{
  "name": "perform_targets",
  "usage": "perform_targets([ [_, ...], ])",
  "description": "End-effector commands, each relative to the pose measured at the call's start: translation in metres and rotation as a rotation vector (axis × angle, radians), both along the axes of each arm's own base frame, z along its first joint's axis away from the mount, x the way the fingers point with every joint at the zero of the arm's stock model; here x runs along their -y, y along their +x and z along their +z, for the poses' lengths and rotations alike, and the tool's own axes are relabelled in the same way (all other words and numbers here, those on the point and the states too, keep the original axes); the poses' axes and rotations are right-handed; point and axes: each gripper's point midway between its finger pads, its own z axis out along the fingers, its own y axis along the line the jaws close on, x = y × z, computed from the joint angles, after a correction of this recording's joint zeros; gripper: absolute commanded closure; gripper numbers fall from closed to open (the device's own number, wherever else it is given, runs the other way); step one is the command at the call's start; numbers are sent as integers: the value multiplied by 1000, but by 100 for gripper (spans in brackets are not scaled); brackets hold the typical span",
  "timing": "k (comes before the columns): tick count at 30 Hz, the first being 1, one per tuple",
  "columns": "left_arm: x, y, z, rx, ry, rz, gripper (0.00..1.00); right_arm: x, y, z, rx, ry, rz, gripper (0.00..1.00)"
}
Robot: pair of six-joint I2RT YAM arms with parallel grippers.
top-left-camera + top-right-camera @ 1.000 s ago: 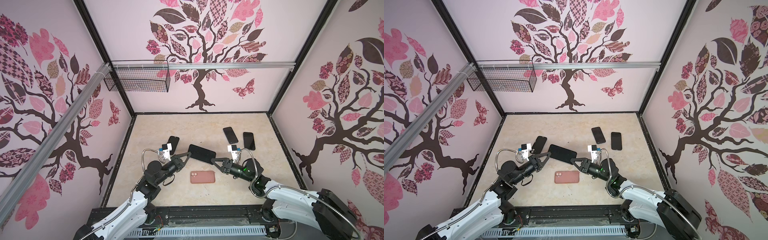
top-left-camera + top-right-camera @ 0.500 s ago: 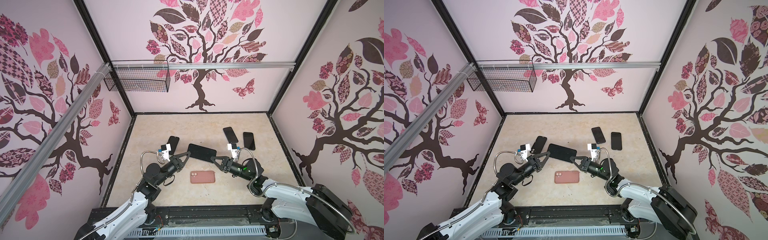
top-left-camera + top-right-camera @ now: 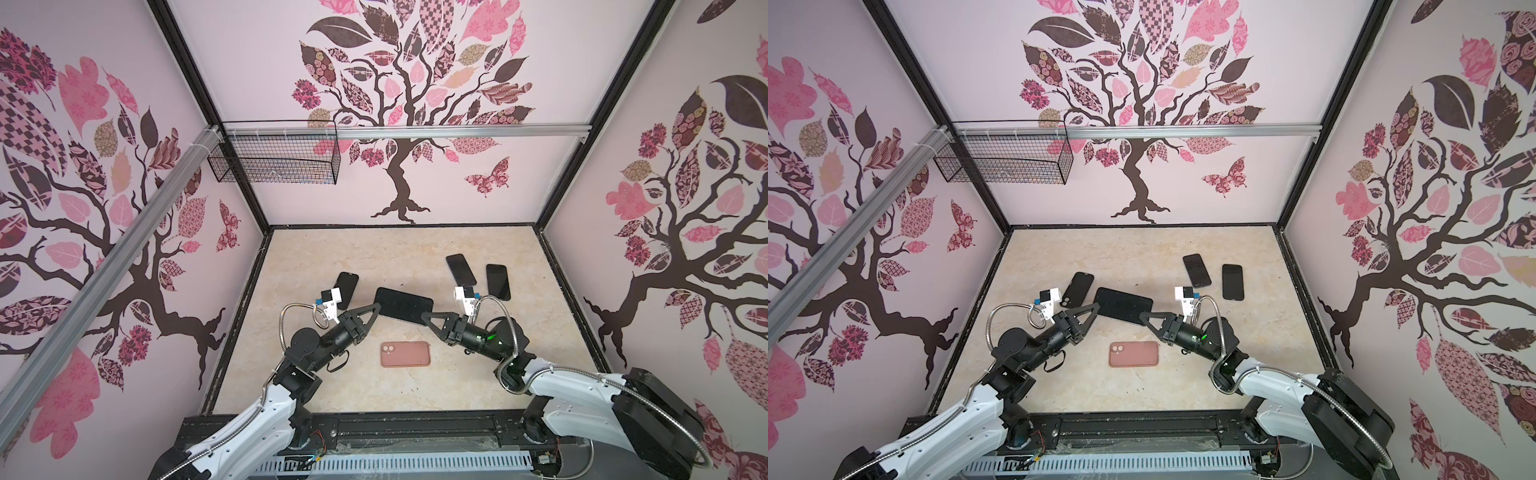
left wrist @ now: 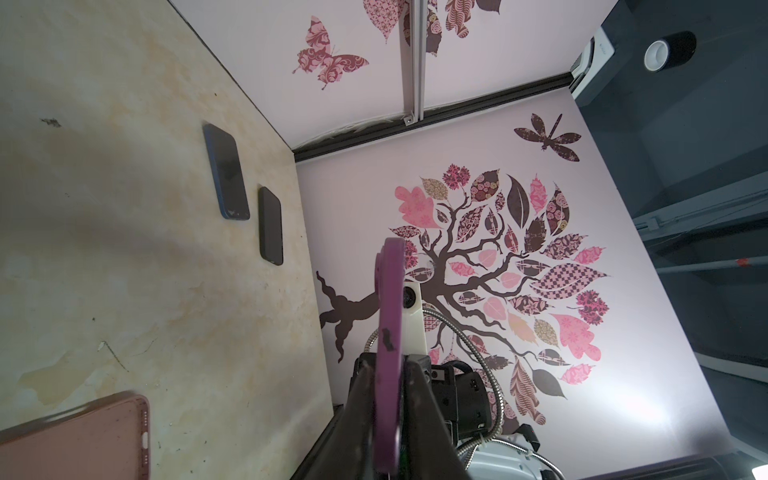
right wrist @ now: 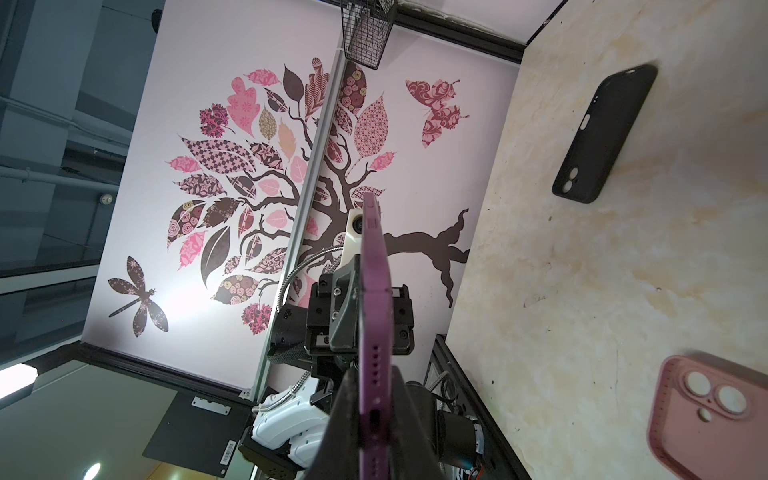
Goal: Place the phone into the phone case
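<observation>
- Purple phone [image 3: 403, 305] hangs in the air between the two arms, dark screen up and roughly level. It sits above the table [image 3: 374, 249], just behind the pink case [image 3: 405, 354], and isn't in any case yet.
- Right gripper [image 3: 426, 316] is clamped on the port end. In the right wrist view its fingers [image 5: 347, 424] sit tight on both faces of the phone, so I read this arm as carrying the weight.
- Left gripper [image 3: 374, 308] straddles the opposite end. The left wrist view shows the phone's edge between its fingers [image 4: 361, 407], but I can't tell whether they pinch or have slack.
- My read of the two-end hold is a handover or regrip. Support at both ends keeps the slab flat and lets one arm change its bite without a drop.
- Pink case lies flat near the front, camera cut-outs showing. It looks open side up, so the cavity faces up and wouldn't need flipping before insertion.
- Black case [image 3: 347, 286] lies beside the left arm, and two dark phones [image 3: 460, 269] lie at the right rear. All are clear of the action.
- Risk: one end is held on a narrow bite, so the phone can pivot or sag if the other end lets go.
</observation>
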Motion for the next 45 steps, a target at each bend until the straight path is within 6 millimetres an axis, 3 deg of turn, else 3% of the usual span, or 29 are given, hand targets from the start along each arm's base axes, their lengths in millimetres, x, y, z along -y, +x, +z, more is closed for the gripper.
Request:
perform_targets([
  [1,-2,-2,-9,1,18,4,66,1,3,29,70,9,-19,99],
  [9,-8,-9,-34,-31,146,17,41,3,8,14,66,-155,-61,100],
  [13,-21,-16,-66,-92,327,43,36,5,12,-4,40,-280,-74,100],
  [19,-53,-25,-97,-148,583,121,32,9,10,-29,19,-433,-61,100],
  [26,-64,-31,-133,-253,774,88,20,14,6,-58,-35,-573,-32,100],
  [36,-52,-32,-170,-347,914,-41,25,12,-10,-96,-130,-613,62,100],
  [45,-21,-33,-176,-308,922,-182,29,9,-13,-121,-176,-571,98,100],
])
